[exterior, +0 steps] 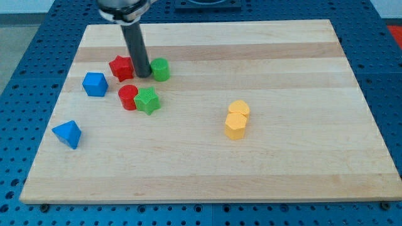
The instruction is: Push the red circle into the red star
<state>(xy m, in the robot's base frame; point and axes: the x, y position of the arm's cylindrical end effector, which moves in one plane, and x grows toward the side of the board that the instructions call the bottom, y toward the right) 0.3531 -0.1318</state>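
while my tip (143, 75) sits between the red star (121, 68) and the green cylinder (161, 69), the red circle (128, 96) waits below it.

no claw here, only a bare rod, so nothing opens or shuts. the red circle lies just below-left of my tip, touching the green star (148, 100). best to loop round beneath the circle and push straight up toward the red star, clear of the green star.

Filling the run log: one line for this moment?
tip between red star and green cylinder | red circle below star, apart, touching green star | push pending
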